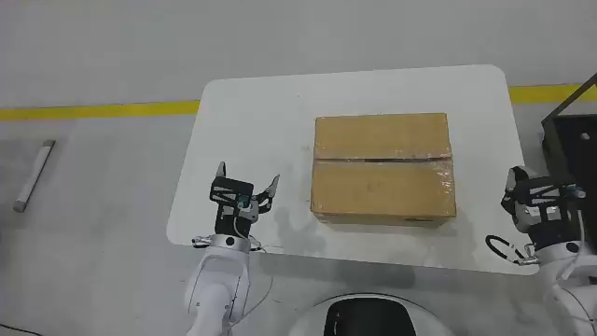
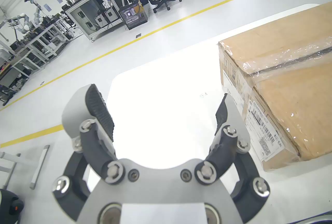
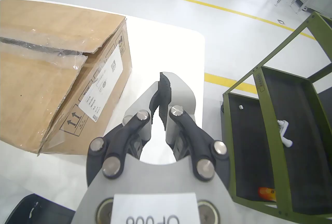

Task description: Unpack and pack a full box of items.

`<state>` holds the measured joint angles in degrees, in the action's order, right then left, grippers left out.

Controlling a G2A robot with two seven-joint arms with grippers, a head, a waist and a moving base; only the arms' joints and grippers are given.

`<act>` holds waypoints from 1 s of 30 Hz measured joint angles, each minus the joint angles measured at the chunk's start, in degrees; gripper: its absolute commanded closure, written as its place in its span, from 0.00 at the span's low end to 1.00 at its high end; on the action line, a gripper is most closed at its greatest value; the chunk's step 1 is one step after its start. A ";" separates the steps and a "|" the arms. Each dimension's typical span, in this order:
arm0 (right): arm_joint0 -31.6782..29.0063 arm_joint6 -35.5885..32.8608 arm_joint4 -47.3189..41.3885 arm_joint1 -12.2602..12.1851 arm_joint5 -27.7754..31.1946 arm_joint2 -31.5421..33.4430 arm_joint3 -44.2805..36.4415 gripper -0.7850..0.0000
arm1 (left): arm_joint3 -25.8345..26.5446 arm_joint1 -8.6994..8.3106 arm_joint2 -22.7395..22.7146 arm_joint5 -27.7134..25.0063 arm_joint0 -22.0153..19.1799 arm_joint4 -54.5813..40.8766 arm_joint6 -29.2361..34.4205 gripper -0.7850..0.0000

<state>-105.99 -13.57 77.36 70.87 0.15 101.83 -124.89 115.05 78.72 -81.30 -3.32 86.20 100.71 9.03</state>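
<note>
Top view: you see the cardboard box lying right of centre on the white tabletop. Its flaps are down and joined by clear tape along the middle seam, and the wrist views show a printed label on each short end. The left tool hangs over the lower-left part of the tabletop, left of the box and apart from it. Its fingers are spread wide with nothing between them. Note the right tool at the lower right of the top view, by the tabletop's right edge and also apart from the box — its pads are pressed together on nothing. Beside that edge stands a green-framed cart with dark trays — a small white part lies in one. A yellow line crosses the floor at the left of the top view.
</note>
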 measured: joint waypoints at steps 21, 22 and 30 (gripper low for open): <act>2.90 -0.05 2.40 0.54 -0.38 -6.00 5.24 1.00 | 0.00 0.00 0.00 0.00 0.00 0.00 0.00 0.00; 3.59 0.06 2.22 0.58 0.11 -6.85 6.14 1.00 | 0.00 0.00 0.00 0.00 0.00 0.00 0.00 0.00; 9.35 0.76 3.88 0.72 3.26 -11.97 12.68 1.00 | 0.00 0.00 0.00 0.00 0.00 0.00 0.00 0.00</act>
<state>-96.64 -12.81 81.24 71.59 3.41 89.86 -112.21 115.05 78.72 -81.30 -3.32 86.20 100.71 9.03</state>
